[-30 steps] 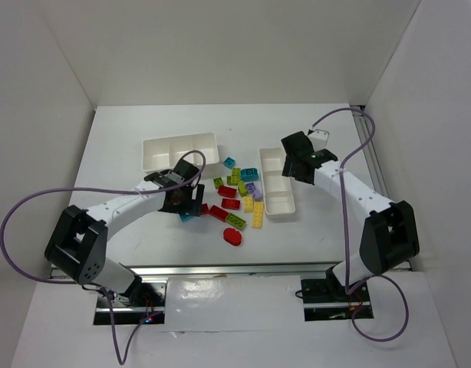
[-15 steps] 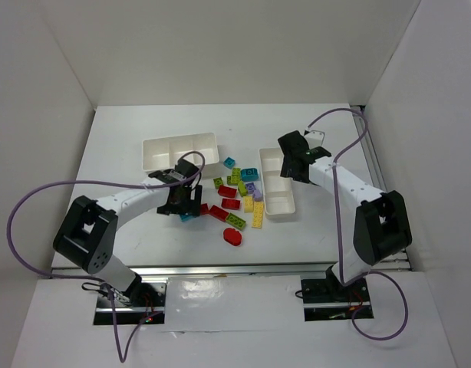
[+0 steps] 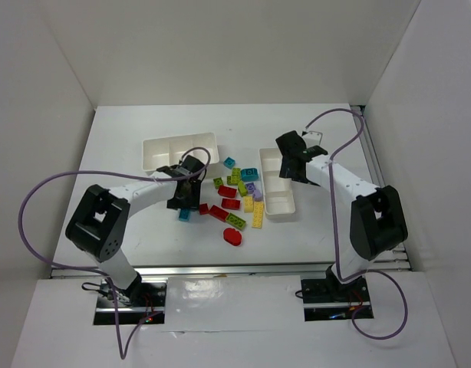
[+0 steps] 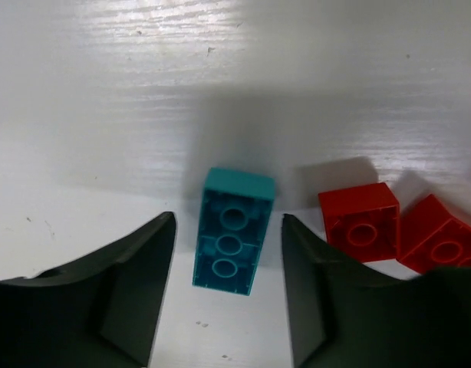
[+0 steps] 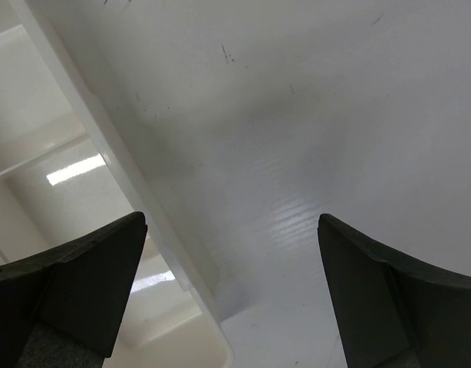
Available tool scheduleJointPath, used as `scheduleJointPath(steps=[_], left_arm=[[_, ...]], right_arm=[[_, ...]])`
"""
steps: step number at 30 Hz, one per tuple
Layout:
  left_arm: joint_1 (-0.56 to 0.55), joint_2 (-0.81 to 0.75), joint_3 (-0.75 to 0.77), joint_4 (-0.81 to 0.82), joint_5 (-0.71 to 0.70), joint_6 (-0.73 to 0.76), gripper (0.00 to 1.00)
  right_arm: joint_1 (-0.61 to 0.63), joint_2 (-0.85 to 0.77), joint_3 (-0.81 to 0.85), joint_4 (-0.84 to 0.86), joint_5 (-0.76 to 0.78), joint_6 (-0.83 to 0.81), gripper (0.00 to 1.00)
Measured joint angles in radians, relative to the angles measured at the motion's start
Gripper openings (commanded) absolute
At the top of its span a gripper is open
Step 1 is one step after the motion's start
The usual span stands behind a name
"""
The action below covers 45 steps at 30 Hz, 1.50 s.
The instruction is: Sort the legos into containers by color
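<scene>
Step in hand: judged to be the pickup of the teal brick (image 4: pixel 230 241) by the left gripper (image 4: pixel 226 222).
Left gripper: fingers are set moderately apart and nothing is held. The brick lies between them on the table (image 3: pixel 120 153) and is touched by neither.
Teal brick: it lies hollow side up at the near left edge of the legos (image 3: pixel 239 192). A red brick (image 4: pixel 360 222) sits just to its right, apart from it.
Method advised: a straight descent is called for, with the fingers closed across the brick's long walls. The gap on the red brick's side is narrow, so that finger should be kept clear of it. A centred grip is judged to prevent twisting.
Right gripper (image 5: pixel 232 222): fingers are spread wide and nothing is held. It is placed over the right rim of the narrow tray (image 3: pixel 280 201).
Containers: the wide tray (image 3: pixel 155 146) stands just behind and slightly left of the pile and the narrow tray to its right. No brick is made out in either.
Writing: no brand, label or lettering can be read in any view.
</scene>
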Motion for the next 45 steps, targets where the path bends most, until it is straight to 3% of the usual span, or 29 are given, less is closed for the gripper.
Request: scheduleJointPath(steps=[3, 8, 12, 17, 20, 26, 36, 40, 42, 45], left_arm=[[0.000, 0.006, 0.003, 0.006, -0.001, -0.010, 0.48], [0.000, -0.010, 0.004, -0.005, 0.004, -0.013, 0.43], [0.000, -0.059, 0.051, -0.060, 0.022, -0.011, 0.27], [0.002, -0.100, 0.238, -0.121, 0.032, -0.005, 0.06], [0.006, -0.082, 0.401, -0.139, 0.024, 0.001, 0.00], [0.038, 0.072, 0.647, -0.149, 0.004, 0.010, 0.00], [0.093, 0.315, 0.768, -0.164, 0.003, 0.010, 0.00], [0.106, 0.375, 0.846, -0.150, 0.014, 0.011, 0.04], [0.114, 0.411, 0.893, -0.145, 0.015, 0.013, 0.25], [0.117, 0.437, 0.913, -0.130, 0.025, 0.019, 0.73]], right_arm=[[0.000, 0.003, 0.004, 0.000, 0.000, 0.000, 1.00], [0.000, 0.004, 0.014, -0.002, 0.003, 0.000, 1.00], [0.000, 0.006, 0.025, -0.002, 0.004, 0.000, 1.00], [0.000, 0.010, 0.034, -0.003, 0.014, 0.000, 1.00], [0.000, 0.010, 0.040, -0.005, 0.019, 0.000, 1.00], [0.000, 0.009, 0.048, -0.005, 0.034, 0.000, 1.00], [0.000, -0.031, 0.048, -0.010, 0.049, 0.009, 1.00], [0.000, -0.036, 0.048, -0.014, 0.049, 0.017, 1.00], [0.000, -0.036, 0.048, -0.017, 0.048, 0.023, 1.00], [0.004, -0.036, 0.047, -0.019, 0.048, 0.030, 1.00]])
